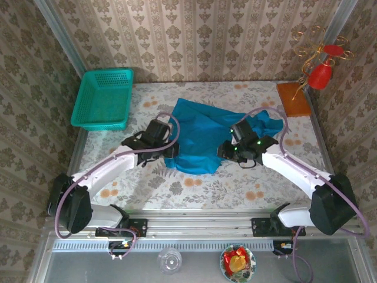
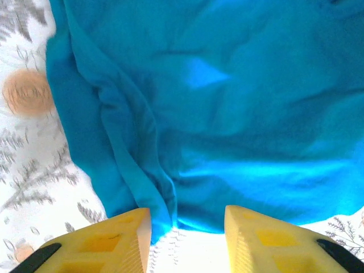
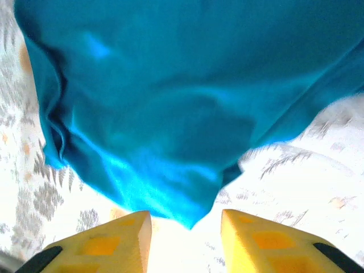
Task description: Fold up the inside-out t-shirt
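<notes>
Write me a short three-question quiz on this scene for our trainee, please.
1. True or false: the t-shirt lies inside the basket.
2. The left arm's fingers sit at the shirt's: A) left edge, B) far edge, C) right edge?
3. Fill in: the right arm's fingers stand ___ (open or shut), the shirt's corner just ahead of them.
Key: 1 false; 2 A; 3 open.

T-shirt (image 1: 203,135) on table (image 1: 177,183) centre, basket (image 1: 103,99) at far-left corner, left pincer (image 1: 172,150) at shirt's left edge, right pincer (image 1: 227,150) opposite
</notes>
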`<state>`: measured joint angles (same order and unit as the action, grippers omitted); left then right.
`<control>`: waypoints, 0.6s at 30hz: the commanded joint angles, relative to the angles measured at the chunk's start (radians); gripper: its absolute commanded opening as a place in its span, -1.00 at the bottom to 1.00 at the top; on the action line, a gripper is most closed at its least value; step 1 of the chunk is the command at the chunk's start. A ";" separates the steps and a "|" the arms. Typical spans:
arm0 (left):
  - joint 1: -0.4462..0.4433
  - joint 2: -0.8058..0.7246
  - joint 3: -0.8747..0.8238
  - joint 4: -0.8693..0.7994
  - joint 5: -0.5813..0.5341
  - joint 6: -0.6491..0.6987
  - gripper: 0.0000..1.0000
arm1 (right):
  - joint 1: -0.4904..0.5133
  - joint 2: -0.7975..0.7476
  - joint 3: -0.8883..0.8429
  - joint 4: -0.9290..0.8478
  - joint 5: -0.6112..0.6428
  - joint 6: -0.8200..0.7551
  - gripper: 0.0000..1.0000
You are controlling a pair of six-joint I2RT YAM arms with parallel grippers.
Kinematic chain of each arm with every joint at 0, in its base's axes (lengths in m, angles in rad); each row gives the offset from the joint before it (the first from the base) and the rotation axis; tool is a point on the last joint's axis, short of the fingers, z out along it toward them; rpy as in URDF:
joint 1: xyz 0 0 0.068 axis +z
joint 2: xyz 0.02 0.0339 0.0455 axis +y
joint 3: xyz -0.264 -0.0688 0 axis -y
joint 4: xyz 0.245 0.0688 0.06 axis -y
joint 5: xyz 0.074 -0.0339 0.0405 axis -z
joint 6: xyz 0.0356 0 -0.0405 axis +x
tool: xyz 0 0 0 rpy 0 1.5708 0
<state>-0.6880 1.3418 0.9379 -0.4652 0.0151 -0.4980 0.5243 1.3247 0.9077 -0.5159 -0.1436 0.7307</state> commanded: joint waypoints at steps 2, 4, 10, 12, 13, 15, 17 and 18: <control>-0.082 0.071 0.002 -0.088 -0.161 -0.174 -0.30 | 0.058 0.040 -0.043 0.070 -0.020 0.087 -0.17; -0.109 0.127 0.027 -0.117 -0.185 -0.204 -0.34 | 0.084 0.060 -0.052 0.092 -0.025 0.101 -0.12; -0.142 0.277 0.084 -0.136 -0.210 -0.221 -0.39 | 0.151 0.178 -0.048 0.148 -0.031 0.133 -0.03; -0.141 0.306 0.095 -0.135 -0.222 -0.218 -0.37 | 0.165 0.210 -0.039 0.157 -0.034 0.137 -0.01; -0.140 0.317 0.099 -0.132 -0.226 -0.213 -0.36 | 0.169 0.223 -0.035 0.160 -0.034 0.138 0.00; -0.137 0.339 0.116 -0.124 -0.219 -0.200 -0.37 | 0.178 0.245 -0.029 0.169 -0.032 0.142 0.01; -0.137 0.361 0.148 -0.134 -0.223 -0.193 -0.37 | 0.184 0.262 -0.026 0.174 -0.026 0.145 0.00; -0.139 0.368 0.160 -0.142 -0.231 -0.189 -0.37 | 0.187 0.271 -0.023 0.171 -0.016 0.144 0.00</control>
<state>-0.8242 1.6932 1.0470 -0.5732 -0.1806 -0.6853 0.7017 1.5734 0.8684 -0.3592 -0.1661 0.8497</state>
